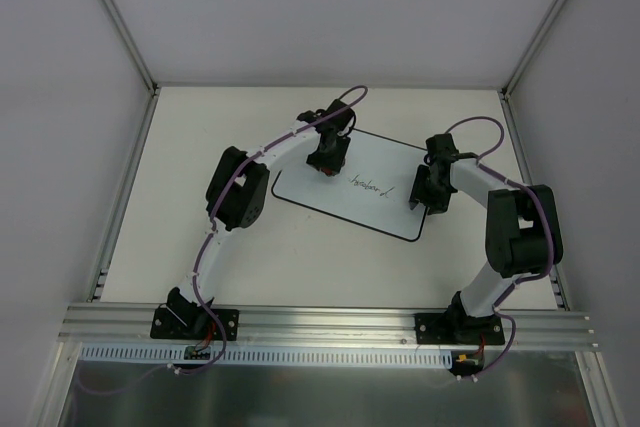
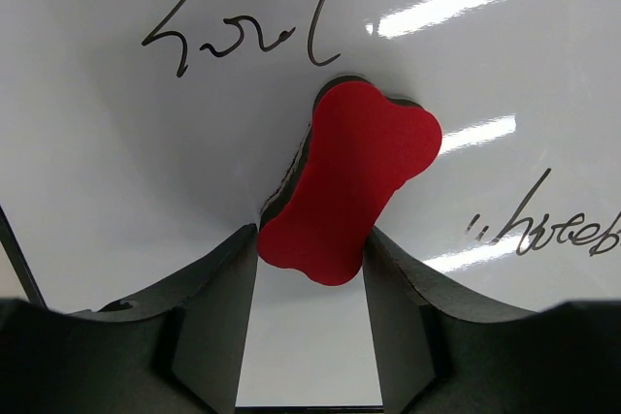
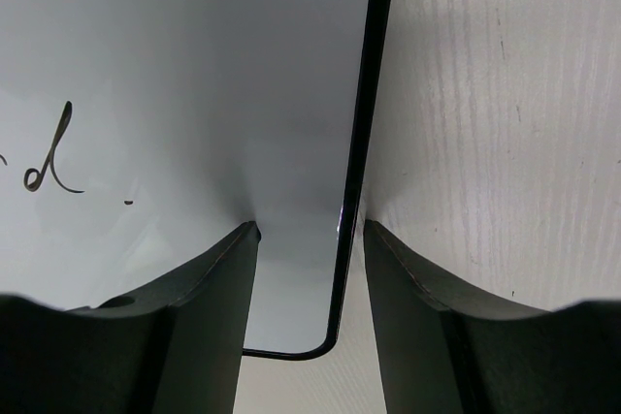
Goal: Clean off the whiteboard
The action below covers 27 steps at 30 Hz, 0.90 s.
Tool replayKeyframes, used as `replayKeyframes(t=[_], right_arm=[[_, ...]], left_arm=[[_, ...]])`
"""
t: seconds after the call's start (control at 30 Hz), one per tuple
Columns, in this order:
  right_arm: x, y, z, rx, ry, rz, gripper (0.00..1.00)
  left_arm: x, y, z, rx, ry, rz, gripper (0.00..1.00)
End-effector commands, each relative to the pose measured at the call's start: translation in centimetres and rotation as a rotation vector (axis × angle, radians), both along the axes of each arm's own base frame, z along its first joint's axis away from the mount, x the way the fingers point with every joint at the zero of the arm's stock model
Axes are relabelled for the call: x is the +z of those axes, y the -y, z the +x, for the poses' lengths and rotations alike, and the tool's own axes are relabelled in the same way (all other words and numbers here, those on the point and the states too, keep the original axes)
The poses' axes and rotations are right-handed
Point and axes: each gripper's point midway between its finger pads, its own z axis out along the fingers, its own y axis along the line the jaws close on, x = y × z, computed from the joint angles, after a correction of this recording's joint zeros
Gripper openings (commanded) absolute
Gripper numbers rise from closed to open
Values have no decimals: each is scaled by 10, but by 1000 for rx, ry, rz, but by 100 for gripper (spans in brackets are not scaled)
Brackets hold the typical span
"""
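Nearest us, the matt, pale, faintly grained bench (image 1: 300, 267) leaves open room all round the flat, glossy whiteboard (image 1: 340, 205) with its thin black border and rounded corners, which lies askew mid-bench. The right fingers (image 3: 233, 278) stand slightly parted astride its right edge and grip nothing. Farther left, the left fingers (image 2: 233, 283) clamp a matt red bone-shaped eraser (image 2: 354, 176), set against the board near dark handwriting (image 2: 243, 41).
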Motion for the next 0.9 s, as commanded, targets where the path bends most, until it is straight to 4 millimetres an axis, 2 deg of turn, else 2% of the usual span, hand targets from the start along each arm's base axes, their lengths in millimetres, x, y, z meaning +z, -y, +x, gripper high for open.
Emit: replayKeyframes(t=[0.0,0.33,0.37,0.4,0.6,0.63,0.87], right_arm=[[-9,-4,-2,27,-32,5,52],[-9,-6,-2,42,-30,12,52],[-9,-6,-3,45,-32,11,52],[-9,-6,-2,46,-30,11,52],[-8,-6,-5,50,-39,8,47],[-7,-7,-6,51,-41,11,46],[-3,-35,-23,54,-87,107,44]], left_arm=[[17,-4,5,-44,33,11,46],[19,7,15,-115,80,-27,38],[19,8,15,-119,82,-34,35],[20,10,16,-121,90,-40,26],[16,9,19,-111,89,-51,6],[14,8,19,-103,83,-51,0],[15,-16,27,-23,74,-51,0]])
